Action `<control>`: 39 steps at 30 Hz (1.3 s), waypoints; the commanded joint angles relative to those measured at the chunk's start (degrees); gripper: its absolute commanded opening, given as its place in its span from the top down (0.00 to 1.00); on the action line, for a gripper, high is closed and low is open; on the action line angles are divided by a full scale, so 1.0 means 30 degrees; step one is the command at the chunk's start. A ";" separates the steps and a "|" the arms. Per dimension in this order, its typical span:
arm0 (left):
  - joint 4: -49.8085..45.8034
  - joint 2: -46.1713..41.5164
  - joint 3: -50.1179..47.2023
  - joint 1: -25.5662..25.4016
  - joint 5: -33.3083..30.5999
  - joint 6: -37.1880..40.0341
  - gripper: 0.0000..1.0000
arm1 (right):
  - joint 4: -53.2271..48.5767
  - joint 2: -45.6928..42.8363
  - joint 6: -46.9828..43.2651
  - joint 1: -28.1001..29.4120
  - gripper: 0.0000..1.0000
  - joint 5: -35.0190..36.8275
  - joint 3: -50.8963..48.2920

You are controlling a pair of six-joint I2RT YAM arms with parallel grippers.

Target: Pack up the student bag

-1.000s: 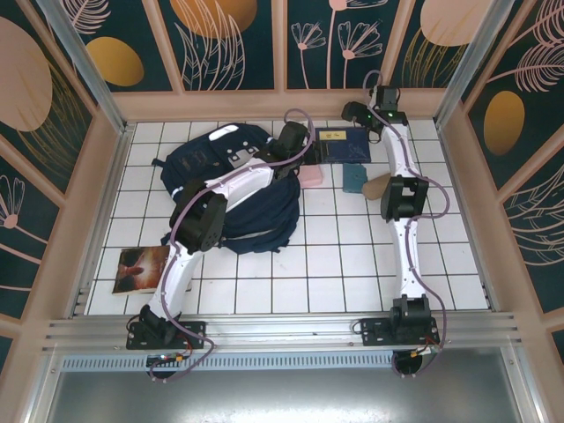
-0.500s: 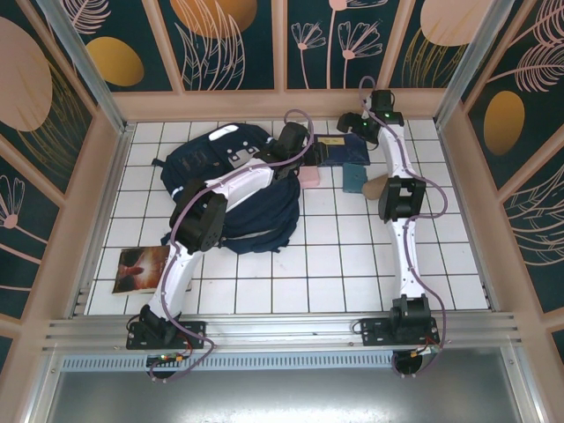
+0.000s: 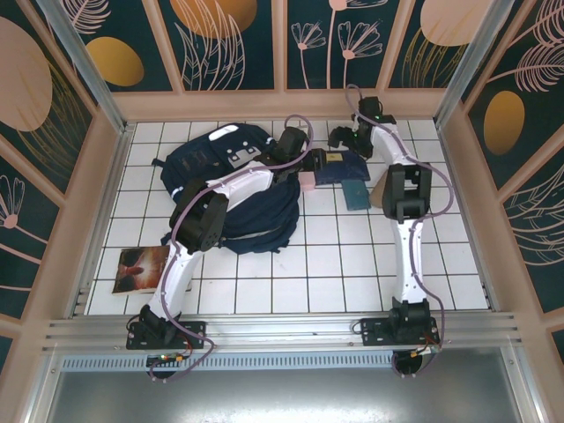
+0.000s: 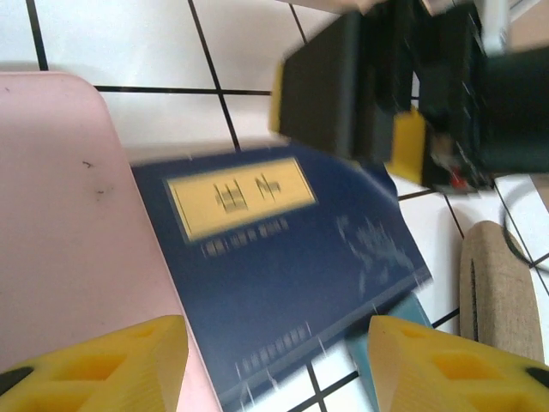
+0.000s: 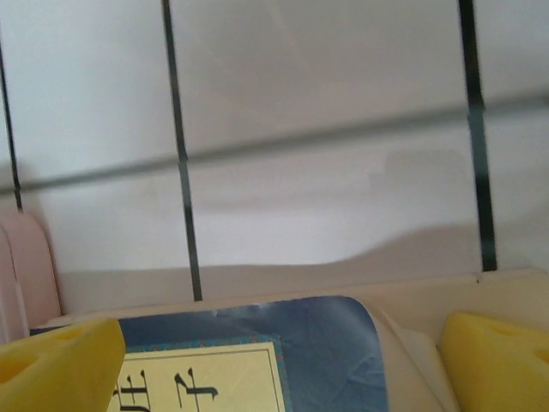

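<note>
Early going, by my read: the navy book (image 4: 283, 257), pink case (image 4: 60, 215), teal block (image 3: 355, 192) and tan pouch (image 4: 502, 292) all lie out on the counter (image 3: 335, 264), none packed. The left fingers (image 4: 94, 365) hang apart over book and case, gripping nothing. The right fingers (image 5: 60, 369) are spread wide, straddling the book's end, not closed on it. The student bag (image 3: 207, 163) slumps just behind the left fingers, under that arm. It's navy and soft, white-grey patches up. Whether its mouth is open, I can't tell.
</note>
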 commanded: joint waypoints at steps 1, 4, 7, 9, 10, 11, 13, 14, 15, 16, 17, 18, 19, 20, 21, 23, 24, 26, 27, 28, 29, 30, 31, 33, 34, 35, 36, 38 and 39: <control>0.0717 -0.0762 -0.0449 -0.0028 0.0383 0.0171 0.42 | 0.1232 -0.3144 0.1073 -0.0121 0.03 -0.0345 -0.5922; 0.0997 -0.0693 -0.0579 -0.0026 0.0550 0.0070 0.42 | 0.2500 -0.5486 0.0994 -0.0153 0.03 -0.0332 -0.9760; 0.1064 -0.0690 -0.0600 -0.0021 0.0797 -0.0084 0.42 | 0.3164 -0.7035 0.1139 0.0044 0.03 -0.0385 -1.2106; 0.1035 -0.0803 -0.0746 -0.0020 0.0848 -0.0106 0.42 | 0.3396 -0.7774 0.1247 0.0194 0.03 -0.0484 -1.3222; 0.1062 -0.0919 -0.0905 -0.0030 0.0877 -0.0108 0.42 | 0.3273 -0.8063 0.1164 0.0305 0.03 -0.0373 -1.3597; 0.1075 -0.1036 -0.1050 -0.0005 0.0891 -0.0108 0.42 | 0.3148 -0.8302 0.1077 0.0406 0.03 -0.0033 -1.3799; 0.1180 -0.1216 -0.1379 -0.0011 0.0919 -0.0275 0.42 | 0.2979 -0.9012 0.1034 0.0713 0.03 0.1585 -1.4248; 0.1116 -0.1274 -0.1531 -0.0010 0.1013 -0.0413 0.42 | 0.3041 -0.9470 0.1215 0.0778 0.03 0.2366 -1.4437; 0.1040 -0.1349 -0.1640 -0.0004 0.1102 -0.0630 0.42 | 0.3332 -0.9984 0.1320 0.0746 0.02 0.2795 -1.4744; 0.1035 -0.1420 -0.1883 -0.0025 0.1216 -0.0861 0.42 | 0.3518 -1.0320 0.1415 0.0733 0.02 0.3120 -1.4871; 0.1139 -0.1571 -0.2295 -0.0051 0.1315 -0.1230 0.43 | 0.3697 -1.0691 0.1543 0.0687 0.02 0.3706 -1.4863; 0.1405 -0.1737 -0.2829 -0.0098 0.1446 -0.1608 0.43 | 0.3813 -1.0911 0.1526 0.0654 0.02 0.4152 -1.4738; 0.1645 -0.1990 -0.3392 -0.0155 0.1524 -0.1984 0.44 | 0.3936 -1.0993 0.1448 0.0598 0.01 0.4358 -1.4581; 0.2002 -0.2296 -0.4132 -0.0277 0.1530 -0.2408 0.45 | 0.4018 -1.0938 0.1416 0.0551 0.01 0.4362 -1.4191; 0.2393 -0.2658 -0.4916 -0.0352 0.1457 -0.2813 0.46 | 0.4099 -1.0739 0.1363 0.0536 0.01 0.4220 -1.3810; 0.2939 -0.3210 -0.6100 -0.0633 0.1286 -0.3444 0.46 | 0.3905 -1.0028 0.1202 0.0536 0.01 0.4258 -1.2631; 0.3085 -0.3400 -0.6640 -0.0791 0.1212 -0.3674 0.46 | 0.3670 -0.9564 0.1156 0.0536 0.01 0.4525 -1.1968; 0.3202 -0.3716 -0.7308 -0.1072 0.1103 -0.3971 0.46 | 0.3640 -0.8612 0.0769 0.0547 0.01 0.4687 -1.1028; 0.3300 -0.3811 -0.7676 -0.1216 0.1052 -0.4178 0.46 | 0.3622 -0.8001 0.0415 0.0536 0.01 0.4601 -1.0404; 0.3426 -0.3839 -0.7907 -0.1314 0.1032 -0.4369 0.46 | 0.3281 -0.7373 0.0246 0.0536 0.01 0.4721 -0.9667; 0.3509 -0.3841 -0.8123 -0.1454 0.1061 -0.4553 0.46 | 0.2794 -0.6640 0.0172 0.0542 0.01 0.5280 -0.8740; 0.3632 -0.3825 -0.8291 -0.1566 0.1154 -0.4670 0.46 | 0.2629 -0.6106 0.0028 0.0500 0.01 0.5492 -0.8083; 0.3710 -0.3782 -0.8361 -0.1613 0.1252 -0.4792 0.47 | 0.2763 -0.5815 -0.0077 0.0426 0.01 0.5124 -0.7837; 0.3858 -0.3722 -0.8449 -0.1883 0.1339 -0.4883 0.47 | 0.3098 -0.5229 -0.0019 0.0141 0.01 0.3538 -0.7648; 0.3874 -0.3682 -0.8425 -0.1973 0.1279 -0.4873 0.47 | 0.3220 -0.5034 -0.0020 0.0072 0.01 0.3113 -0.7682; 0.3809 -0.3622 -0.8314 -0.2072 0.1212 -0.4807 0.47 | 0.3315 -0.4836 -0.0006 0.0012 0.01 0.2723 -0.7790; 0.3692 -0.3537 -0.8161 -0.2118 0.1207 -0.4770 0.47 | 0.3334 -0.4660 -0.0013 -0.0021 0.01 0.2567 -0.8017; 0.3447 -0.3459 -0.7928 -0.2214 0.1158 -0.4606 0.47 | 0.3675 -0.4700 -0.0092 -0.0012 0.01 0.2300 -0.8899; 0.3381 -0.3497 -0.7882 -0.2258 0.1051 -0.4516 0.47 | 0.3891 -0.4823 -0.0036 0.0006 0.01 0.2210 -0.9476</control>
